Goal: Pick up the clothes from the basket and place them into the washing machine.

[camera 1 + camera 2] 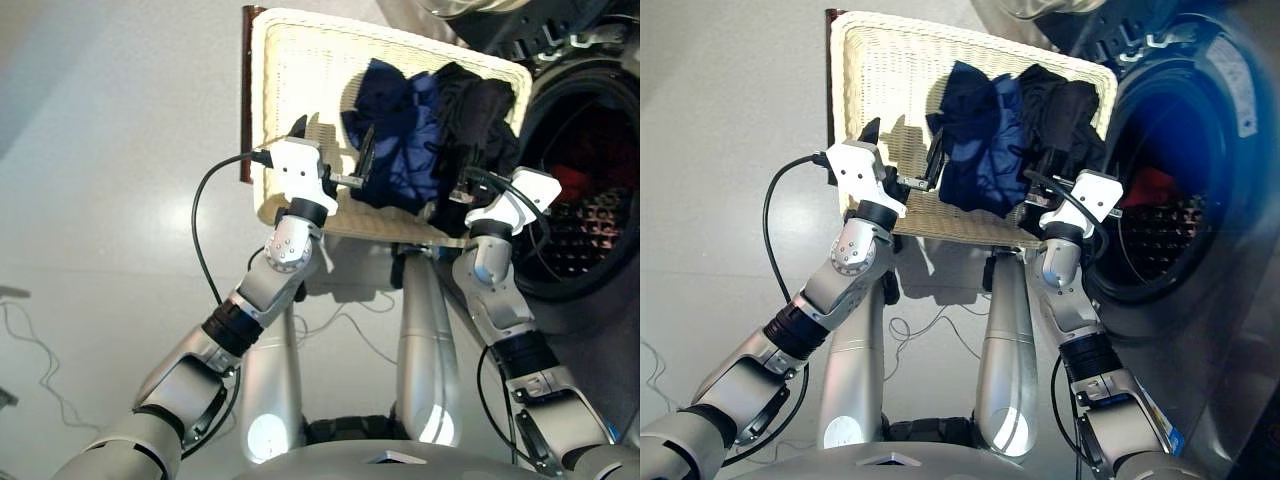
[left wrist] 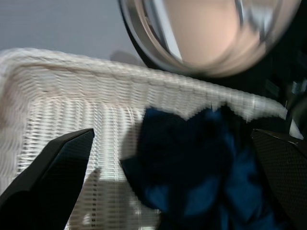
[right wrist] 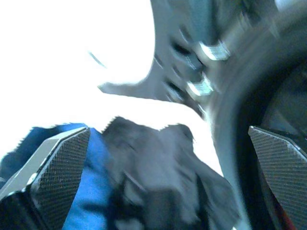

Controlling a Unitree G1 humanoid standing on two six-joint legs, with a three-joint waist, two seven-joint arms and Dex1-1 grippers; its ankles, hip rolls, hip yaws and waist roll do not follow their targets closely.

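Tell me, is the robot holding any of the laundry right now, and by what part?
Nothing is held. The left gripper and right gripper are both open over the basket, above the blue garment and black garment.

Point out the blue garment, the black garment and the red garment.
Royal blue cloth garment [image 1: 400, 150], left eye view, its middle folds.
Black cloth garment [image 1: 478, 125], left eye view, its upper bunch.
Coral-red cloth garment [image 1: 1152, 186], right eye view, part inside drum.

Silver arms with black joint bands, white wrist housings, black cables looping off, textured black fingers [image 3: 62, 177].
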